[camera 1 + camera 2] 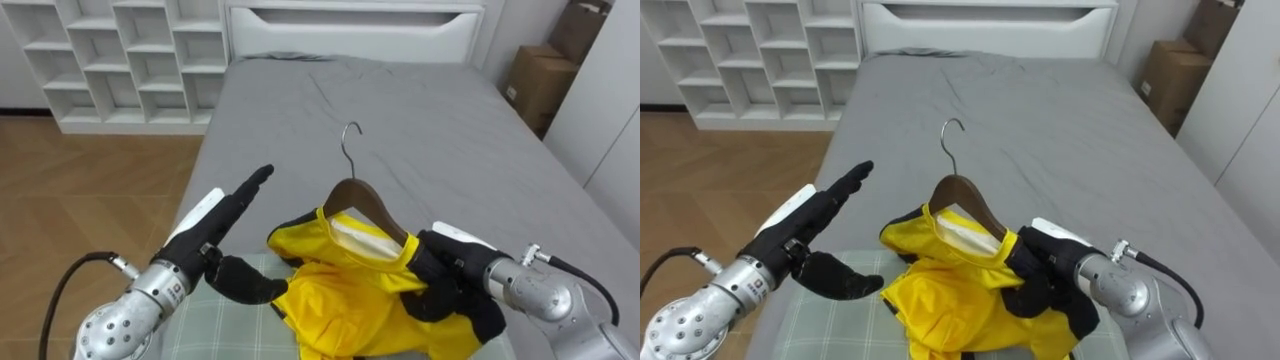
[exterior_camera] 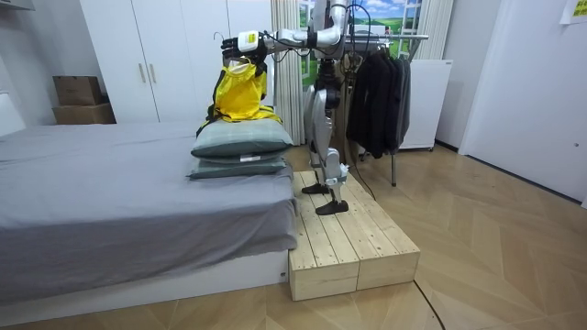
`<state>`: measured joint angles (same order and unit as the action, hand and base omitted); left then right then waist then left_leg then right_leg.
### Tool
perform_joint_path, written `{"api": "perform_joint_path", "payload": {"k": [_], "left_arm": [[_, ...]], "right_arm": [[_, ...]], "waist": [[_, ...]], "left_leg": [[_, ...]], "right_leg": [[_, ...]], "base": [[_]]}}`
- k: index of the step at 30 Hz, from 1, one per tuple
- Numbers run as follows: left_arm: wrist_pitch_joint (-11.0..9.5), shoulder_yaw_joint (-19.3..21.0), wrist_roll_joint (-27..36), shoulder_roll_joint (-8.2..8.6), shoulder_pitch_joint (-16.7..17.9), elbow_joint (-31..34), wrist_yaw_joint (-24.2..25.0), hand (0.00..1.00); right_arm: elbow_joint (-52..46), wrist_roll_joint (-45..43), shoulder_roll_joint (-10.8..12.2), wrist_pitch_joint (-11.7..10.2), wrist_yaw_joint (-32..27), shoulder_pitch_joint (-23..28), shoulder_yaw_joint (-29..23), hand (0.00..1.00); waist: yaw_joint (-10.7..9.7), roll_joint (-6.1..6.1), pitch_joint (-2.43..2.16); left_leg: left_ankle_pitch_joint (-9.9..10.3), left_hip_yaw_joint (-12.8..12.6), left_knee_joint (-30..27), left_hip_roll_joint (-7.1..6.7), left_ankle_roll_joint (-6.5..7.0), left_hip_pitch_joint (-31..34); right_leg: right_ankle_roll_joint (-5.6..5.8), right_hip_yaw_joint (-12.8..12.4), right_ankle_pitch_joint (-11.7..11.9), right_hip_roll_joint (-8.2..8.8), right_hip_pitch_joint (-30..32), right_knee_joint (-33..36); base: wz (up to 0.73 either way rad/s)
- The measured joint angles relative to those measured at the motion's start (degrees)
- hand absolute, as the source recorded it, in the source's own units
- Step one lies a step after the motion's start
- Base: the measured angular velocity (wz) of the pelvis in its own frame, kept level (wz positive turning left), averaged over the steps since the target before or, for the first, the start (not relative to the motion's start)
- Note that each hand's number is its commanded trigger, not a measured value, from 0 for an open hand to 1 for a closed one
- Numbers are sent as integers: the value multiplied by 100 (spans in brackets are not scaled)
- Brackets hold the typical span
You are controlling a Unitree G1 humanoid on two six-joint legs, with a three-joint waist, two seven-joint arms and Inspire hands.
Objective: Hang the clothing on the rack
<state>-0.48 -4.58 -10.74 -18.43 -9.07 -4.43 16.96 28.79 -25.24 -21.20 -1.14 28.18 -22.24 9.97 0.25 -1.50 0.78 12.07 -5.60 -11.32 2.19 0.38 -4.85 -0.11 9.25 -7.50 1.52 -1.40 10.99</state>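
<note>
Yellow shirt (image 1: 345,305) on a wooden hanger (image 1: 366,201), held up over the pillows (image 2: 242,140) at the bed's end.
The shirt is gripped at the hanger's shoulder by the curled right hand (image 1: 452,282); the left hand (image 1: 216,234) is held flat, fingers straight, thumb spread just beside the fabric. The robot is seen standing on a wooden platform (image 2: 353,243) between the bed (image 2: 119,202) and a rack of dark clothes (image 2: 378,92).

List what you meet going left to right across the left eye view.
Left robot hand → wooden hanger → right robot hand, closed on the yellow garment → cardboard box.
</note>
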Motion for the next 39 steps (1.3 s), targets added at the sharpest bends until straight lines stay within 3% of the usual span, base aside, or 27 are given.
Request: {"api": "perform_joint_path", "payload": {"k": [10,17,22,28,34,39], "left_arm": [[0,61,-1,27,0,-11,-46,0],[-1,527,131,157,2,-76,-410,0],[-89,712,145,190,2,-858,-817,0],[-175,931,98,226,73,-1393,-1395,0],[-244,1459,102,228,657,-2080,-1980,0],[-256,1705,100,227,760,-2977,-2392,0]], "right_arm": [[0,-136,1,0,-15,9,-11,100],[-49,-260,5,0,-100,9,-124,100],[-771,-668,4,15,-242,330,-365,100],[-1159,-811,-7,20,-426,503,-550,100],[-1895,-831,-46,15,-598,869,-979,100],[-2106,-793,-104,-9,-781,910,-1129,100]], "waist": [[24,3,-1],[49,5,-3],[140,57,-65],[167,56,-65],[179,24,-82],[203,-5,-102]], "left_leg": [[0,-29,-1,2,0,-12],[0,-47,16,-2,0,-61],[0,-95,20,6,0,-84],[-1,-131,36,8,-2,-105],[-6,-219,169,9,-7,-260],[-5,-240,194,10,-7,-279]], "right_leg": [[0,-46,0,-5,23,42],[0,-90,0,-6,21,69],[-1,-127,0,-25,13,71],[-2,-130,1,-21,7,79],[2,-253,-4,-58,-57,57],[3,-298,-5,-66,-50,52]], "base": [[-1],[-3],[-2],[0],[-8],[-4]]}}
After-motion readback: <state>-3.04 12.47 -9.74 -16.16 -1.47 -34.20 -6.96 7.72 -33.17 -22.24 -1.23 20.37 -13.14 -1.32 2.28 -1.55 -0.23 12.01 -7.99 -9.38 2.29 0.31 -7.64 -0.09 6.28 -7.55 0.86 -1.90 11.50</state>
